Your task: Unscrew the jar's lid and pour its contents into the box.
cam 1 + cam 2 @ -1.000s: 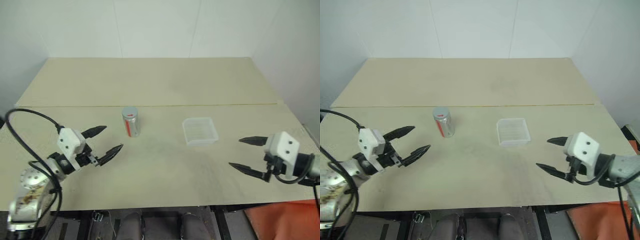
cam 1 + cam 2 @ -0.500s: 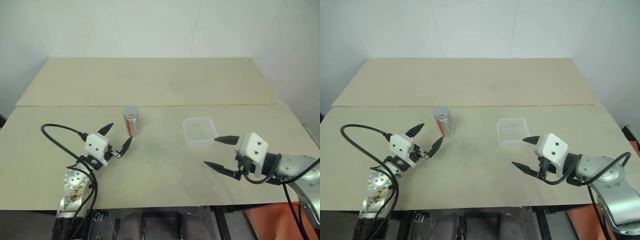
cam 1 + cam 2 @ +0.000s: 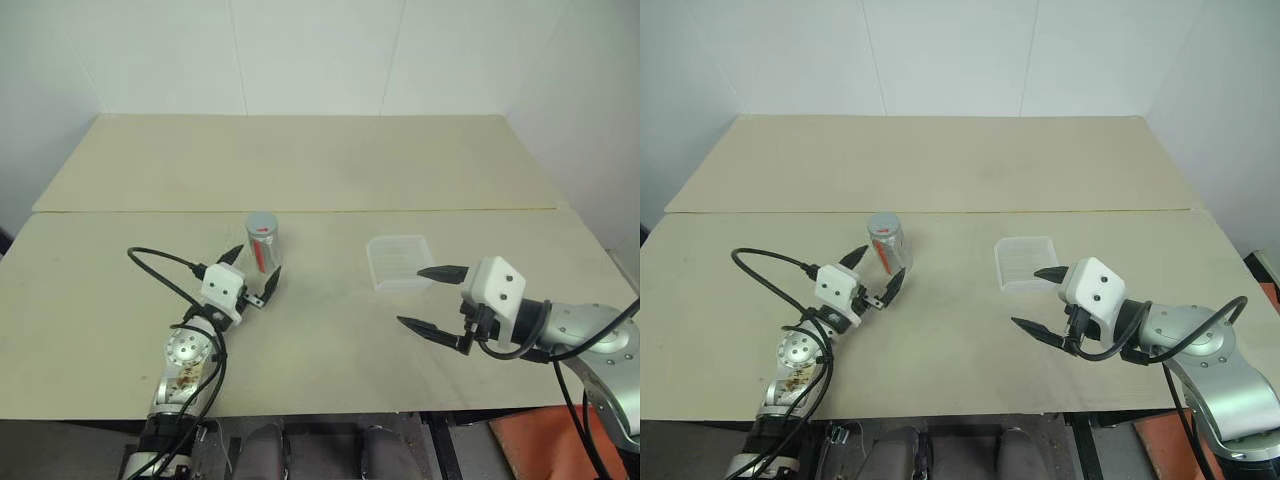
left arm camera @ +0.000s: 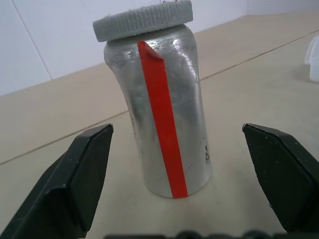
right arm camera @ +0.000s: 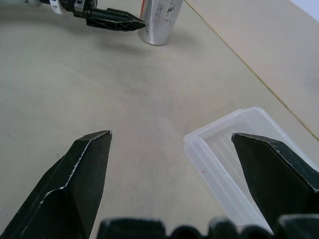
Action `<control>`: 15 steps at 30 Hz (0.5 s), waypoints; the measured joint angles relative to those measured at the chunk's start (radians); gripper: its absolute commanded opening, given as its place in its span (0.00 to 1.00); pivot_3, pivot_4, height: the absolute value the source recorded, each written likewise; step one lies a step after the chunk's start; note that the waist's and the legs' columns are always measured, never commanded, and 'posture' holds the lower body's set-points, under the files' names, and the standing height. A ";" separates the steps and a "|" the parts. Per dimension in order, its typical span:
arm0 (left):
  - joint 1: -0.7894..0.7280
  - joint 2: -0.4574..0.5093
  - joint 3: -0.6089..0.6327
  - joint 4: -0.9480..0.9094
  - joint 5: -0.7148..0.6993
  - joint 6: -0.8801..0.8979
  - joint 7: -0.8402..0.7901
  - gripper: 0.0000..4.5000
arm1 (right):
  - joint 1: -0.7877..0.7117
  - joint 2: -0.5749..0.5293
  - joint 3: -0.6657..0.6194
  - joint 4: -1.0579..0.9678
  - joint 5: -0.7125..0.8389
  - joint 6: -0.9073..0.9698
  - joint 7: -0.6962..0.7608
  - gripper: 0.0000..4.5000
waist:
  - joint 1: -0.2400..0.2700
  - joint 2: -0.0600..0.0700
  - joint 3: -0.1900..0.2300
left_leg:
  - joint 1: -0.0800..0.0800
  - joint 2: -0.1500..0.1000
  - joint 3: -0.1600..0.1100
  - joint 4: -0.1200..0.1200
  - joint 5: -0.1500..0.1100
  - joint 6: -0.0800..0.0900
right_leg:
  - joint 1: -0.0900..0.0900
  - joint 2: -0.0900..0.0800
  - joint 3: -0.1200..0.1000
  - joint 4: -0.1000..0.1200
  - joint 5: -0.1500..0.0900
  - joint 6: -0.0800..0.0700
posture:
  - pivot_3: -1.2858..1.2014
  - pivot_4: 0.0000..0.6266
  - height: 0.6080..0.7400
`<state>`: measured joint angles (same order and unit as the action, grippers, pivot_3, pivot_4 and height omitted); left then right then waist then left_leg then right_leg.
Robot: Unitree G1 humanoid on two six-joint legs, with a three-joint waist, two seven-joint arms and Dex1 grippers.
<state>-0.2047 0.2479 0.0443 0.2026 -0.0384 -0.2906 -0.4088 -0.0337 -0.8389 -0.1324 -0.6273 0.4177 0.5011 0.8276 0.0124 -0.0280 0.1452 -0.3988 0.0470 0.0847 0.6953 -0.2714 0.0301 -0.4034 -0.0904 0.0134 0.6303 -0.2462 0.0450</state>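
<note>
**Both grippers open, jar upright between the left fingers**

The left gripper (image 3: 252,272) is spread wide, with one black finger (image 4: 75,174) on each side of the jar (image 3: 262,243) and a clear gap between each finger and the jar's wall, so nothing is held. In the left wrist view the jar stands upright on the counter (image 3: 320,330), silvery with a red stripe (image 4: 162,144) running down its side. The grey ribbed lid (image 4: 143,19) sits on top of the jar. The contents cannot be seen through the metal wall.

The right gripper (image 3: 428,298) is also wide open and empty, hanging above the counter with its fingers pointing toward the robot's left. Its upper finger (image 3: 440,271) lies just beside the near right corner of the box (image 3: 397,258); whether they touch cannot be told. The box is a clear shallow tray resting flat on the counter, well apart from the jar and to its right
</note>
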 measured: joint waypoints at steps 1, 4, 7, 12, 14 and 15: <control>-0.013 -0.002 0.000 0.012 0.003 -0.010 0.010 1.00 | 0.001 0.006 0.000 0.000 0.001 0.004 -0.003 1.00 | 0.000 0.000 0.000 | 0.000 0.000 0.000 0.000 0.000 0.000 | 0.000 0.000 0.000 0.000 0.000 0.000 | 0.52 0.24 1.00; -0.044 -0.003 0.000 0.043 0.014 -0.038 0.038 1.00 | 0.008 0.007 0.000 -0.003 0.000 0.008 -0.003 1.00 | 0.000 0.000 0.000 | 0.000 0.000 0.000 0.000 0.000 0.000 | 0.000 0.000 0.000 -0.001 0.000 0.000 | 0.52 0.24 1.00; -0.060 -0.011 -0.004 0.070 0.015 -0.048 0.046 1.00 | 0.008 0.007 0.000 -0.008 -0.001 0.009 -0.004 1.00 | 0.000 0.000 0.000 | 0.000 0.000 0.000 0.000 0.000 0.000 | 0.000 0.000 0.000 0.000 0.000 0.000 | 0.52 0.24 1.00; -0.071 -0.016 -0.009 0.119 0.015 -0.075 0.047 1.00 | -0.011 0.009 0.005 -0.012 -0.003 0.011 -0.024 1.00 | 0.000 0.000 0.000 | 0.000 0.000 0.000 0.000 0.000 0.000 | 0.000 0.000 0.000 0.000 0.000 0.000 | 0.52 0.24 1.00; -0.083 -0.020 -0.009 0.143 0.019 -0.080 0.052 1.00 | -0.017 0.009 0.010 -0.015 -0.003 0.011 -0.029 1.00 | 0.000 0.000 0.000 | 0.000 0.000 0.000 0.000 0.000 0.000 | 0.000 0.000 0.000 0.000 0.000 0.000 | 0.52 0.24 1.00; -0.092 -0.022 -0.009 0.156 0.020 -0.081 0.058 1.00 | -0.017 0.009 0.011 -0.018 -0.004 0.011 -0.031 1.00 | 0.000 0.000 0.000 | 0.000 0.000 0.000 0.000 0.000 0.000 | 0.000 0.000 0.000 0.000 0.000 0.000 | 0.52 0.24 1.00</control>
<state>-0.2968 0.2254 0.0349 0.3586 -0.0188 -0.3717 -0.3504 -0.0510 -0.8295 -0.1213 -0.6454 0.4138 0.5123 0.7962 0.0122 -0.0281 0.1451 -0.3993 0.0466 0.0848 0.6952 -0.2715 0.0301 -0.4037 -0.0905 0.0133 0.6300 -0.2460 0.0454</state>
